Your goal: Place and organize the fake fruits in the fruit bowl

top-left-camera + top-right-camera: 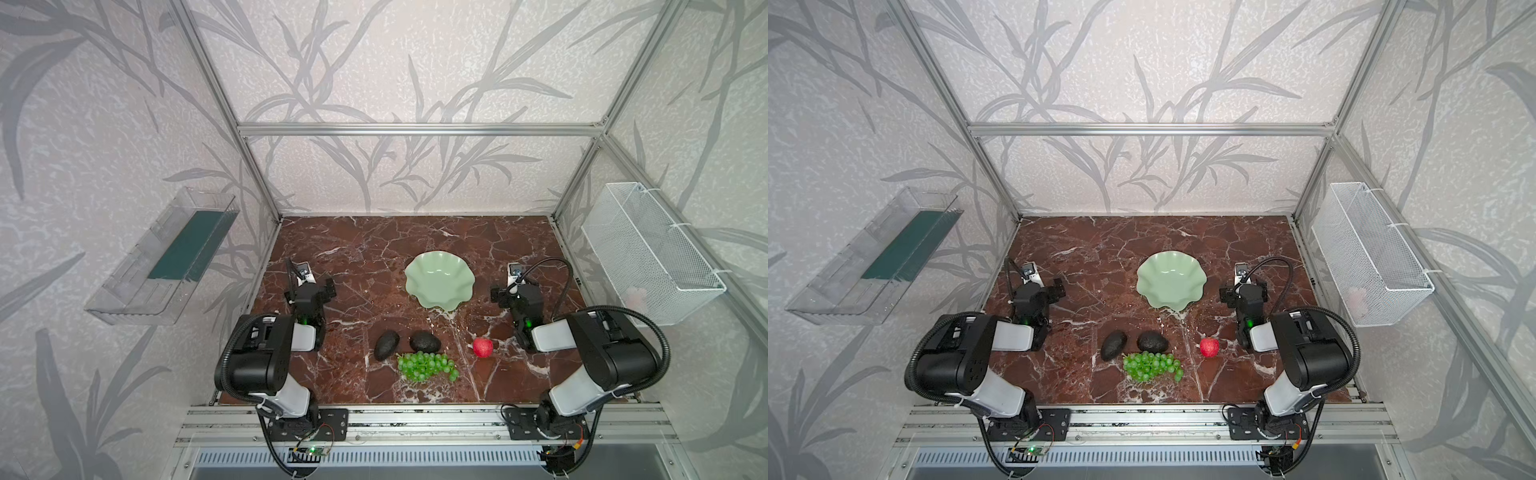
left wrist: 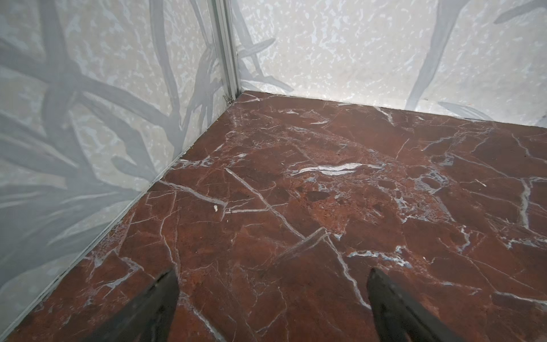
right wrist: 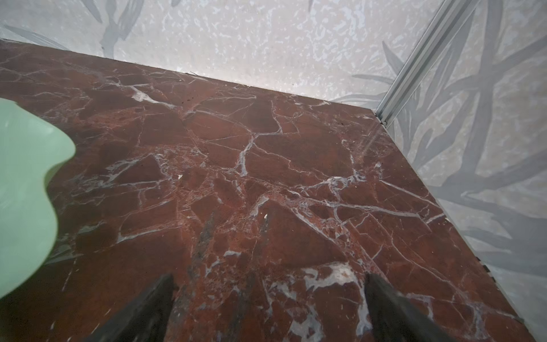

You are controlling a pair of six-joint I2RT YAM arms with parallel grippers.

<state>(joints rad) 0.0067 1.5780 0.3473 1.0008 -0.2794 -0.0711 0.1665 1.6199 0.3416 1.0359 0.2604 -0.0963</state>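
Bowl (image 1: 439,279) sits empty at mid-table, between the arms, likely so either can reach it. Avocados (image 1: 425,341), grapes (image 1: 426,365) and apple (image 1: 483,347) lie nearer, unplaced. Left gripper (image 2: 272,272) and right gripper (image 3: 269,275) gape wide, holding nothing.

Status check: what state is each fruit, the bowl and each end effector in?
fruit bowl: upright, empty
left avocado: lying on table, outside bowl
right avocado: lying on table, outside bowl
red apple: on table, outside bowl
grapes: on table, outside bowl
left end effector: open, empty
right end effector: open, empty
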